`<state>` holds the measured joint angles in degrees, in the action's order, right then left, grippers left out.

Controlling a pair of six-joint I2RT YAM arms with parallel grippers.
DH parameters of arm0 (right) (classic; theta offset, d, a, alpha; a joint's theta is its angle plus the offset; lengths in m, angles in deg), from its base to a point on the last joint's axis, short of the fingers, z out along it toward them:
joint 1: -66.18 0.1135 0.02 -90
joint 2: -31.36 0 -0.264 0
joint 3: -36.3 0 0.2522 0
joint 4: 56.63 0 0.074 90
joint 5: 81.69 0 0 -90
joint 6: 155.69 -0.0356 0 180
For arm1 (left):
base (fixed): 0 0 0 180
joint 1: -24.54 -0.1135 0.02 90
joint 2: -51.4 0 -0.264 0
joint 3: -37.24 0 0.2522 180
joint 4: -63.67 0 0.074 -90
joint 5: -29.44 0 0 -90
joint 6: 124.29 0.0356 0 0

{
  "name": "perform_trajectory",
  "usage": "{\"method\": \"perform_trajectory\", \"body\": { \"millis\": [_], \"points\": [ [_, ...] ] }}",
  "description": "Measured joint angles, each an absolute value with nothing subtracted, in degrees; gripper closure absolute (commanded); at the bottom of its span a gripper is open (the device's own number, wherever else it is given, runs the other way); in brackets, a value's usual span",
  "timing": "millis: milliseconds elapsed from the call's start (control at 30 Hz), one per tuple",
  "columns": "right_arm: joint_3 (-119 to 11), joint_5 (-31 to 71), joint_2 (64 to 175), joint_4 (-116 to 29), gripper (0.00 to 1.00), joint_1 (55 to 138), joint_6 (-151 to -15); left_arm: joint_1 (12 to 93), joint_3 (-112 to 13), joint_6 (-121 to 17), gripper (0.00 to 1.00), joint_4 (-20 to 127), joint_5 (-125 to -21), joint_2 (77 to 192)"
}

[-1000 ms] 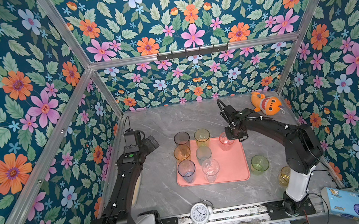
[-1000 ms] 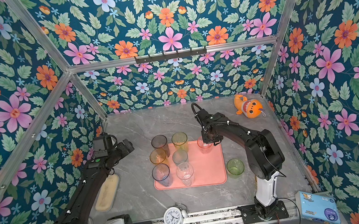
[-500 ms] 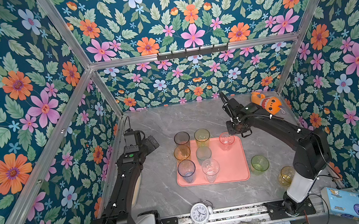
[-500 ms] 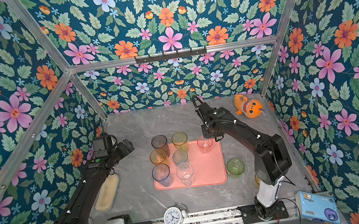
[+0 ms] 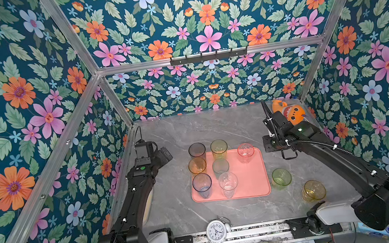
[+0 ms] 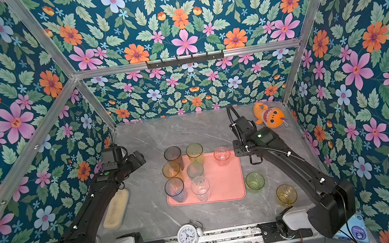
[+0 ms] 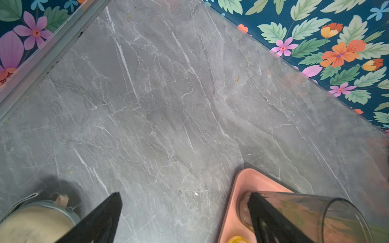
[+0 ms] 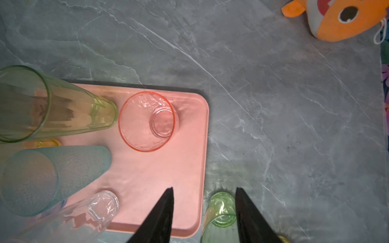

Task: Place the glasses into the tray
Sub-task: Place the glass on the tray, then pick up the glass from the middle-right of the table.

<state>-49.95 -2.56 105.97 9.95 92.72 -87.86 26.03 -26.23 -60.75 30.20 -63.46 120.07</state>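
Over the worktop (image 5: pixel 215 129), just right of the tray's far right corner, the right claw (image 8: pixel 204 189) hangs with its jaws partly apart and nothing between them. Closest to it, the pink glass (image 8: pixel 145 126), short and upright, stands inside that corner of the tray (image 8: pixel 189 168), clear of both fingers. Along the far rim beside it are the tall yellow-green glass (image 5: pixel 218 147) and the grey glass (image 5: pixel 196 151). The amber glass (image 5: pixel 197 165), the teal glass (image 5: pixel 220 167), the blue glass (image 5: pixel 202 185) and the clear glass (image 5: pixel 228 184) fill the tray's left half. Two short tumblers stand off the tray: the green glass (image 5: pixel 281 178) just beside its right rim, and the yellow glass (image 5: pixel 313 190) nearer the front right. On the other side, the left claw (image 7: pixel 184 193) is spread wide and empty, near the tray's far left corner by the grey glass. An orange plush fish (image 5: pixel 291 115) lies in the far right corner and an alarm clock (image 5: pixel 216 231) sits at the front edge. A pale beige object (image 6: pixel 116 210), perhaps a brush, lies beside the left arm.
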Motion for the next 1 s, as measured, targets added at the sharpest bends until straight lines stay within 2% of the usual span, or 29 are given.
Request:
{"method": "perform_trajectory", "body": {
  "millis": [133,433,800,1000],
  "points": [
    [-44.9,-0.6,101.1,10.0,0.44,90.2,-89.5,26.0,-26.0,-60.9,0.04,31.4,-63.4,120.3],
    [-38.6,9.3,97.4,14.5,0.45,85.9,-93.0,26.0,-26.0,-61.3,0.03,33.6,-63.1,121.8],
    [-32.2,8.0,96.2,19.9,0.38,84.4,-98.8,26.0,-25.5,-61.4,0.03,34.1,-62.2,121.8],
    [-28.4,7.3,92.7,18.2,0.38,81.2,-101.3,25.9,-25.2,-61.4,0.03,34.4,-62.1,122.0]
  ]
}}
